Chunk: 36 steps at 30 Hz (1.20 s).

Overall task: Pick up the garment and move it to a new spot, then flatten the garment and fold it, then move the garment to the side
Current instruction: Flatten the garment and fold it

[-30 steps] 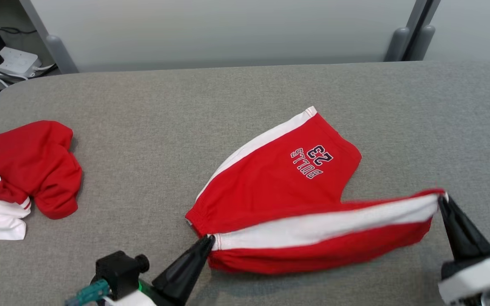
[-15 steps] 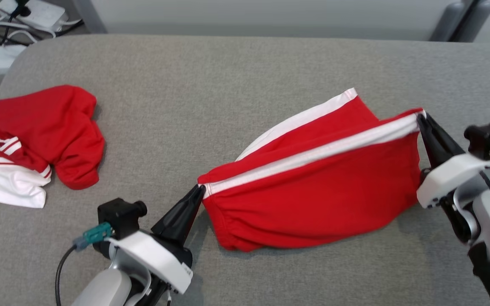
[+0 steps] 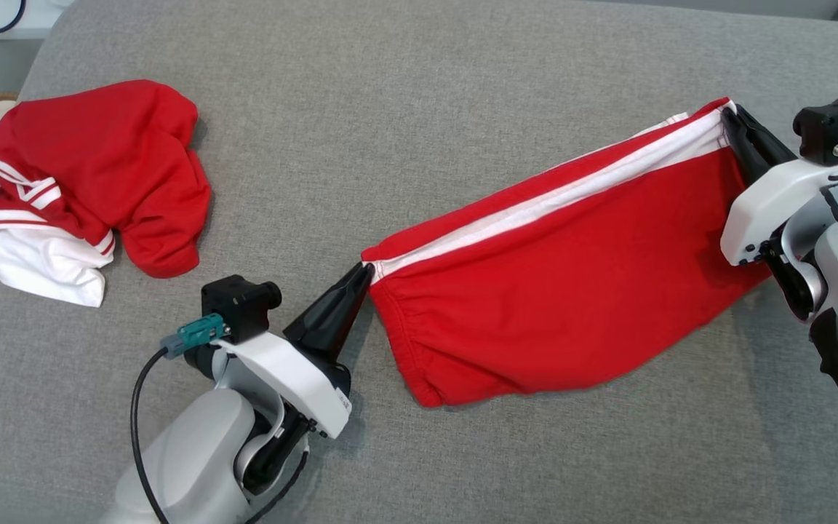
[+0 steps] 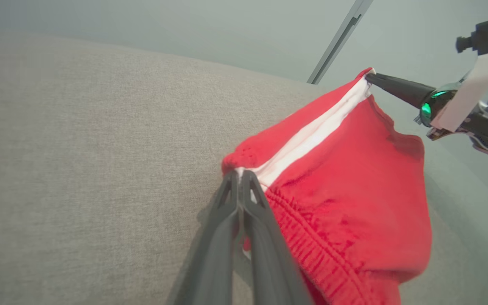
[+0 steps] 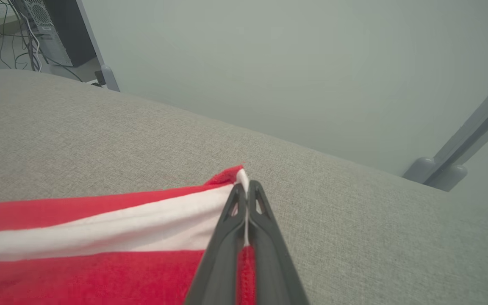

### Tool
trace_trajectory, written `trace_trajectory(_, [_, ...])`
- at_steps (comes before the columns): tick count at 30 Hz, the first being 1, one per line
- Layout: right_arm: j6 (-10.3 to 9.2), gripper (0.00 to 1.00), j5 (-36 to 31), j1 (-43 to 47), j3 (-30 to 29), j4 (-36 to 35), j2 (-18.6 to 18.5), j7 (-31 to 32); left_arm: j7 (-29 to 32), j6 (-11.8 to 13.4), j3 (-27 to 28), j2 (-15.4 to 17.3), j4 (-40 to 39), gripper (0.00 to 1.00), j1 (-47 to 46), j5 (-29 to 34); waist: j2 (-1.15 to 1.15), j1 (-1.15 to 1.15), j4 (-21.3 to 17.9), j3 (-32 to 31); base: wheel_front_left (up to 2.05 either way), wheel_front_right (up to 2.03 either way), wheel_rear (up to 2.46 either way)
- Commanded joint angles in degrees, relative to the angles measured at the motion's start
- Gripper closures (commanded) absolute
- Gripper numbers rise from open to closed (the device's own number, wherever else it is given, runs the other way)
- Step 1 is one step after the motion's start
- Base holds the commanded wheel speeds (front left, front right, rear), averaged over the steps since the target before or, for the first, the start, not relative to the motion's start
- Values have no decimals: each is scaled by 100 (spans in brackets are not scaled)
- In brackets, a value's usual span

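Shorts (image 3: 557, 306) stretched btwn L gripper (image 3: 366, 269) & R gripper (image 3: 727, 113), each pinched tight on a stripe end, over table's (image 3: 390, 109) right half.

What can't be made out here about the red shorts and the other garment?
Head view: the underside layer of the red shorts with a white side stripe is covered by the top layer.
Head view: the crumpled red and white garment is cut off by the left edge.
Right wrist view: the shorts run off the left and bottom edges.
Left wrist view: the shorts' hanging end is blurred.
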Motion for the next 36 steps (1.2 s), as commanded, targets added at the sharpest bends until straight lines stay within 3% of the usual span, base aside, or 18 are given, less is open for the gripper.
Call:
trace_trajectory(1, [-17,100,96,-84,178,67,26,-45,-102,-13,115,184,42,100,-299,24,0,0,47,48,0,0,0])
trace_trajectory(14, [-17,100,788,-560,989,812,21,-114,-345,-14,-431,55,760,100,-891,22,0,0,228,146,0,0,0])
trace_trajectory(17, [-17,100,912,-597,1127,895,12,-144,-360,-14,-528,23,843,88,-974,-15,0,0,247,176,0,0,0])
trace_trajectory(18, [-17,95,950,-615,1171,917,13,-152,-364,-14,-550,17,871,73,-999,-25,0,0,249,185,0,0,0])
trace_trajectory(19, [-17,61,988,-636,1203,941,10,-163,-368,-14,-567,7,897,65,-1020,-37,0,0,248,192,0,0,0])
trace_trajectory(20, [-17,0,1016,-653,1236,964,10,-176,-371,-14,-581,-1,923,58,-1040,-46,0,0,247,197,0,0,0])
trace_trajectory(21, [-17,0,1040,-671,1267,983,10,-191,-373,-14,-592,-8,949,51,-1060,-50,0,0,246,201,0,0,0])
trace_trajectory(22, [-17,0,1065,-690,1284,992,10,-210,-376,-14,-596,-14,975,33,-1076,-56,0,0,242,202,0,0,0])
trace_trajectory(23, [-17,0,1082,-699,1303,992,11,-229,-378,-14,-593,-13,1010,9,-1092,-42,0,0,235,198,0,0,0])
trace_trajectory(24, [-17,0,1093,-703,1317,985,9,-246,-379,-14,-574,-18,1036,0,-1099,-33,0,0,227,192,0,0,0])
trace_trajectory(29, [-17,0,1045,-681,1194,643,-41,-282,-382,96,-149,-5,938,0,-1004,225,0,0,122,110,0,0,0])
trace_trajectory(35, [-17,0,522,-140,463,-318,-124,-285,-383,734,631,43,386,0,-447,866,0,0,-62,-115,0,0,0])
trace_trajectory(36, [-17,0,522,-140,463,-318,-124,-285,-383,734,631,43,386,0,-447,866,0,0,-62,-115,0,0,0])
